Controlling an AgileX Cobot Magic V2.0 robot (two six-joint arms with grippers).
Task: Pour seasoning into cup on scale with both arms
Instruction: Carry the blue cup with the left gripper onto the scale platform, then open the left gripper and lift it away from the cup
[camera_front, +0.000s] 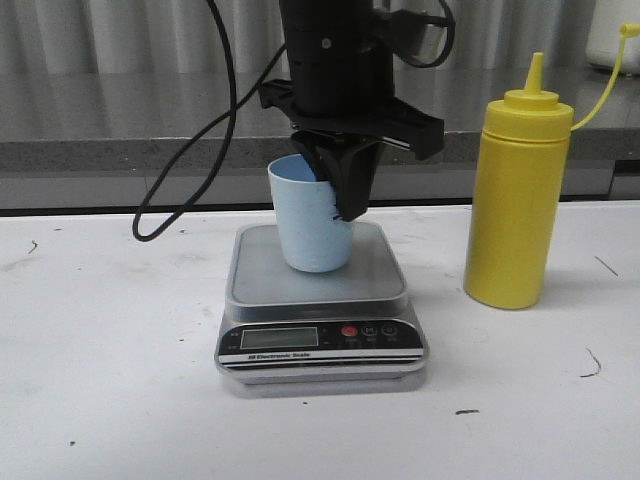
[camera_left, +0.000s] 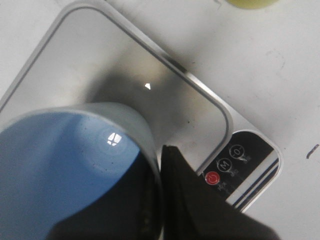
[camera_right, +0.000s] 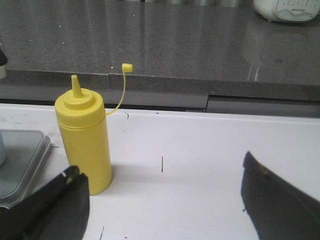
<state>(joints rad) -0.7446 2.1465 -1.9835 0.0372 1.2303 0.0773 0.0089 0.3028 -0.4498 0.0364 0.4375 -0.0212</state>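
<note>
Nearest me, one flat silver digital scale (camera_front: 322, 315) carries one pale blue tapered plastic cup (camera_front: 310, 215) on its grey platform, so placement looks done. My left gripper (camera_front: 335, 175) is clamped on the cup's rim. One tall yellow squeeze bottle of seasoning (camera_front: 515, 195) stands untouched beside the scale; my right gripper (camera_right: 160, 200), fingers wide apart, faces it. Grasping and pouring remain.

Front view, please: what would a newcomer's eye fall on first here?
Probably the tall yellow bottle standing on the white table, right of the scale, its cap dangling on a tether. Next, the pale blue cup on the scale's platform, with the black left gripper reaching down over its rim.
</note>
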